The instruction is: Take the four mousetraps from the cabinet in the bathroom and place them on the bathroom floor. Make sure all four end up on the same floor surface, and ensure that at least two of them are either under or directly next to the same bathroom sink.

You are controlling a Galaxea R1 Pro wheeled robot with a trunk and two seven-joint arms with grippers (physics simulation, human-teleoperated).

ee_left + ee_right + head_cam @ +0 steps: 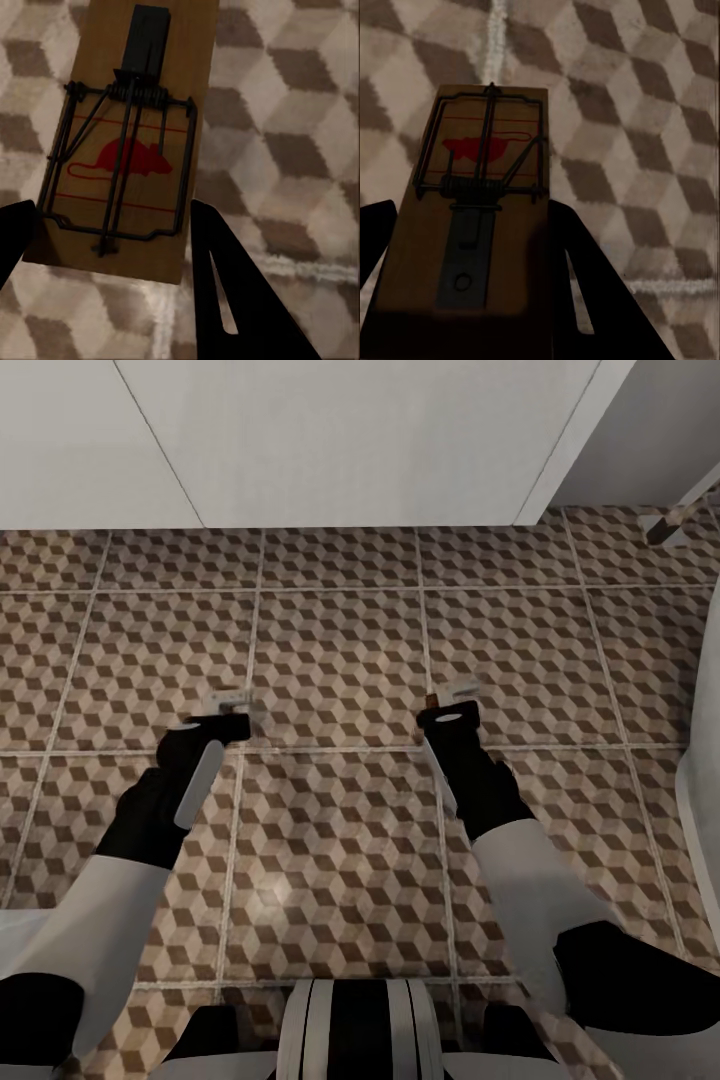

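Mousetraps: two in hand, one per arm, both above the bathroom floor [340,660]. My left tool [228,705] is pinching one trap [127,142] by its board edges; my right tool [452,695] is pinching the other [480,217] likewise. Judgement: carry or placement step, approx. half the count accounted for. No sink seen (white panels ahead, unidentified). To do well: confirm sink position first, lower each board flat, wire side up, onto one tile surface, release gently, keep fingers off the spring bar.
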